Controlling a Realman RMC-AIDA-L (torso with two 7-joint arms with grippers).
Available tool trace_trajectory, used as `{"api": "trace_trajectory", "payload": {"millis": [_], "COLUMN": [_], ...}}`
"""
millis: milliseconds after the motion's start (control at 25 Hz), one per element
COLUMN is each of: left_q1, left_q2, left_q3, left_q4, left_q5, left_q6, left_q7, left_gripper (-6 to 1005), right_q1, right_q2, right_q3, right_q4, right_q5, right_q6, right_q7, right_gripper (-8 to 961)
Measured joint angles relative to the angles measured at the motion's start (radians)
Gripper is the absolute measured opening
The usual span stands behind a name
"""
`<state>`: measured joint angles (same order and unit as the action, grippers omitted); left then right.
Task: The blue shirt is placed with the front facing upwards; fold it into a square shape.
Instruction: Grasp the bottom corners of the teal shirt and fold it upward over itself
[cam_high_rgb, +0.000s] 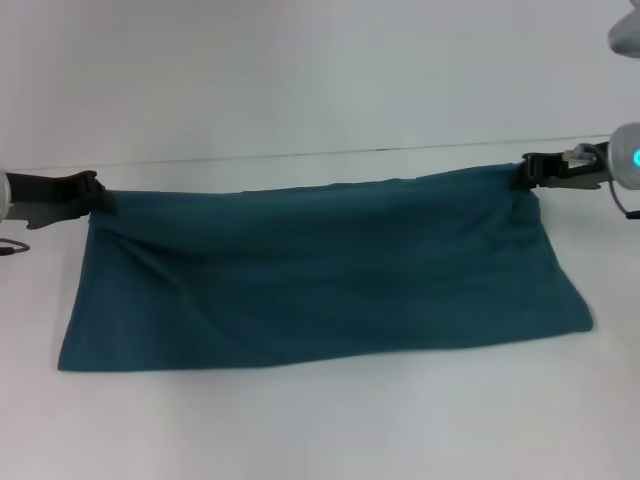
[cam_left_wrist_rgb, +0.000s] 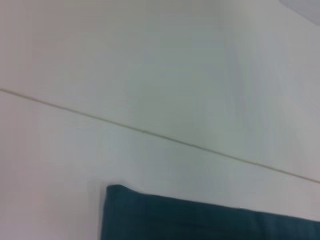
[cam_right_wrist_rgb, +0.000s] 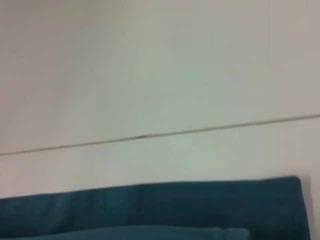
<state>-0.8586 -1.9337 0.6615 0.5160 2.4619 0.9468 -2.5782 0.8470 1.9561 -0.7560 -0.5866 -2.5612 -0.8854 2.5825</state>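
Note:
The blue shirt (cam_high_rgb: 320, 275) lies across the white table as a wide plain teal band, folded over, with no print showing. My left gripper (cam_high_rgb: 95, 195) is shut on its far left corner. My right gripper (cam_high_rgb: 525, 172) is shut on its far right corner. The cloth is stretched between them along the far edge, and the near edge rests on the table. The left wrist view shows only a strip of the blue shirt (cam_left_wrist_rgb: 200, 220) and bare table. In the right wrist view the blue shirt (cam_right_wrist_rgb: 150, 210) shows as a folded edge.
The white table (cam_high_rgb: 320, 430) runs wide on all sides of the cloth. A thin seam line (cam_high_rgb: 300, 157) crosses the table behind the shirt. A dark cable (cam_high_rgb: 10, 247) hangs by the left arm.

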Motion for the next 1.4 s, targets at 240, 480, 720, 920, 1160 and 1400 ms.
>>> {"api": "trace_trajectory", "payload": {"millis": [240, 480, 720, 920, 1160, 1400], "left_q1": [-0.004, -0.006, -0.009, -0.009, -0.004, -0.008], "left_q2": [-0.016, -0.019, -0.019, -0.022, -0.031, -0.038], "left_q3": [0.032, 0.033, 0.034, 0.033, 0.033, 0.033], "left_q4": [-0.001, -0.002, -0.001, 0.000, 0.001, -0.001], "left_q5": [0.000, -0.002, -0.003, -0.008, -0.008, -0.002], "left_q6": [-0.052, -0.074, -0.090, -0.119, -0.153, -0.160], "left_q7": [0.002, 0.002, 0.002, 0.015, 0.020, 0.029], "left_gripper": [39, 40, 40, 40, 39, 39], "right_q1": [0.027, 0.043, 0.055, 0.055, 0.047, 0.046], "right_q2": [0.008, 0.015, 0.019, 0.019, 0.015, 0.014], "right_q3": [-0.005, -0.006, -0.008, -0.008, -0.006, -0.006], "right_q4": [0.057, 0.068, 0.069, 0.070, 0.070, 0.070], "right_q5": [-0.001, -0.001, -0.001, -0.001, -0.001, 0.000], "right_q6": [0.093, 0.129, 0.139, 0.140, 0.141, 0.150], "right_q7": [0.000, 0.001, 0.001, 0.001, 0.012, 0.013], "right_gripper": [87, 87, 87, 87, 87, 86]}}
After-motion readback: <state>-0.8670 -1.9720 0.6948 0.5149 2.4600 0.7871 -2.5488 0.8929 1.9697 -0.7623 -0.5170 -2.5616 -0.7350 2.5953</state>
